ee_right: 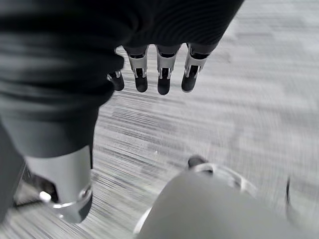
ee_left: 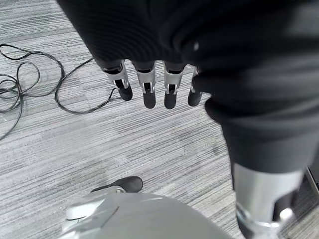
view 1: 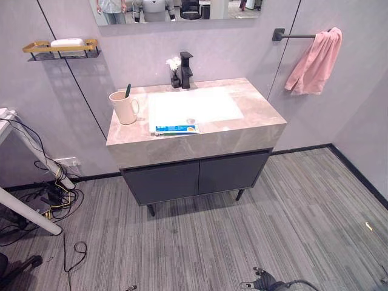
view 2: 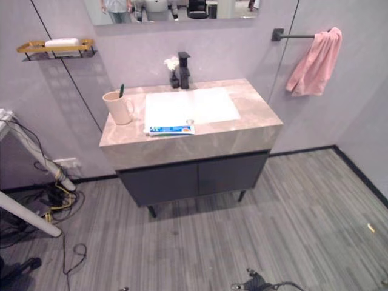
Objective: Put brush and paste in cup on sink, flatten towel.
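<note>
A beige cup (view 1: 124, 107) stands on the left of the marble sink counter (view 1: 254, 118), with a dark-handled brush (view 1: 128, 90) standing in it. A blue and white paste tube (view 1: 176, 128) lies flat at the front rim of the white basin (view 1: 191, 104). A pink towel (view 1: 316, 62) hangs bunched over the black bar (view 1: 297, 36) on the right wall. My left hand (ee_left: 149, 89) hangs over the grey floor, fingers straight and holding nothing. My right hand (ee_right: 159, 74) also hangs over the floor, fingers straight and empty.
A black tap (view 1: 186, 70) and a small vase of white flowers (view 1: 174, 66) stand behind the basin. A gold wall shelf (view 1: 60, 50) with a white bar hangs at the left. Cables (view 1: 51, 197) and white table legs (view 1: 27, 215) lie at the left floor. A mirror edge (view 1: 176, 11) reflects people.
</note>
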{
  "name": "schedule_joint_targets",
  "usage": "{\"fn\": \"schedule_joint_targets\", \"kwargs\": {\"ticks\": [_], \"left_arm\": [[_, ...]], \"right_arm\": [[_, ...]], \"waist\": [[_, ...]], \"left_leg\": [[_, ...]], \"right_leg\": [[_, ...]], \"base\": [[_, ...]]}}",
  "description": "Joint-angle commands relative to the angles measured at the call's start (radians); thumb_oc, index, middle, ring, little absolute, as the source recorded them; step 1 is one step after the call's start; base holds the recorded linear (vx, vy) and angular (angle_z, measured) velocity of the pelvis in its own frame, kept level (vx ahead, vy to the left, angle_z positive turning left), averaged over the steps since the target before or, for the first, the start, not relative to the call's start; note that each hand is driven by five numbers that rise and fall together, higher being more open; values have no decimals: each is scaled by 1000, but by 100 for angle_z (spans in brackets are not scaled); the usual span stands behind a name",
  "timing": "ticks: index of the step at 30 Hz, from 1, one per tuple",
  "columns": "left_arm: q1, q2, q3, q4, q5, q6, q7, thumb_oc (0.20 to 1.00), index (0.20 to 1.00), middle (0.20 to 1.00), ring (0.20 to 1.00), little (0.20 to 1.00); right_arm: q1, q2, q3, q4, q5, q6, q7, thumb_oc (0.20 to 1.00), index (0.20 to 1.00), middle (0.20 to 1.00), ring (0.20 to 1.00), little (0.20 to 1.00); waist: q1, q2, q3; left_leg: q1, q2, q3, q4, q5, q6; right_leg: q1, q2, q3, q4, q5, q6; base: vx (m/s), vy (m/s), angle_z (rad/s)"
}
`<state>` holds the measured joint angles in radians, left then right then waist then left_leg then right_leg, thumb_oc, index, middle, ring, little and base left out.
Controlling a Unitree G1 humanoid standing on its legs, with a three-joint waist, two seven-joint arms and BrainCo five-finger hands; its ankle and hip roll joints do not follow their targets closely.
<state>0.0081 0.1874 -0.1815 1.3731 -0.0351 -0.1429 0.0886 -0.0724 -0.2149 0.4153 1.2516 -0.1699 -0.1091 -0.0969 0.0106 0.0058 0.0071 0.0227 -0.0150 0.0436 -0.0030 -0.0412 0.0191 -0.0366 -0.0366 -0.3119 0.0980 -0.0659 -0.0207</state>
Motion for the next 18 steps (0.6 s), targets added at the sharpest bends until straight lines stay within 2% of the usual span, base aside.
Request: {"fn": "schedule_joint_targets", "kwargs": {"ticks": [1,5,8,9,10,14,18], "left_arm": [[-36,5,-25,30,29,-25,45,1000,1000,1000,1000,1000],[-45,3,-25,40,38,-18,39,1000,1000,1000,1000,1000],[-47,3,-24,46,40,-12,34,1000,1000,1000,1000,1000],[-52,3,-25,50,41,-4,24,1000,1000,1000,1000,1000],[-52,9,-34,55,62,10,-8,1000,1000,1000,1000,1000],[-48,11,-18,67,82,27,-32,1000,1000,1000,1000,1000],[-54,11,-15,59,73,31,-33,1000,1000,1000,1000,1000]], "right_arm": [[-86,8,58,56,-130,2,-61,1000,1000,1000,1000,1000],[-100,14,104,138,-258,58,-61,1000,1000,1000,1000,1000],[-105,24,123,173,-300,78,-44,1000,1000,1000,1000,1000],[-111,33,154,188,-356,96,-25,1000,1000,1000,1000,1000],[-116,78,274,228,-539,128,63,1000,1000,1000,1000,1000],[-78,77,340,138,-693,122,86,1000,1000,1000,1000,1000],[-110,37,385,26,-755,103,94,1000,1000,1000,1000,1000]], "waist": [[4,-35,3],[9,-42,3],[10,-44,2],[13,-45,2],[25,-50,-2],[18,-57,-12],[9,-60,-4]], "left_leg": [[15,23,31,-84,58,-47],[16,23,30,-84,54,-47],[17,24,30,-84,53,-48],[16,24,29,-84,52,-48],[23,26,24,-84,44,-49],[20,26,24,-84,43,-48],[18,27,35,-84,42,-47]], "right_leg": [[52,-134,48,-185,226,180],[54,-135,48,-185,228,181],[56,-135,46,-185,227,181],[57,-136,45,-185,227,181],[67,-135,37,-185,220,180],[64,-138,36,-185,219,182],[50,-137,50,-184,227,184]], "base": [[2,1,-3],[0,0,-1],[0,0,0],[40,-4,0],[46,-2,0],[22,4,6],[-12,10,-2]]}}
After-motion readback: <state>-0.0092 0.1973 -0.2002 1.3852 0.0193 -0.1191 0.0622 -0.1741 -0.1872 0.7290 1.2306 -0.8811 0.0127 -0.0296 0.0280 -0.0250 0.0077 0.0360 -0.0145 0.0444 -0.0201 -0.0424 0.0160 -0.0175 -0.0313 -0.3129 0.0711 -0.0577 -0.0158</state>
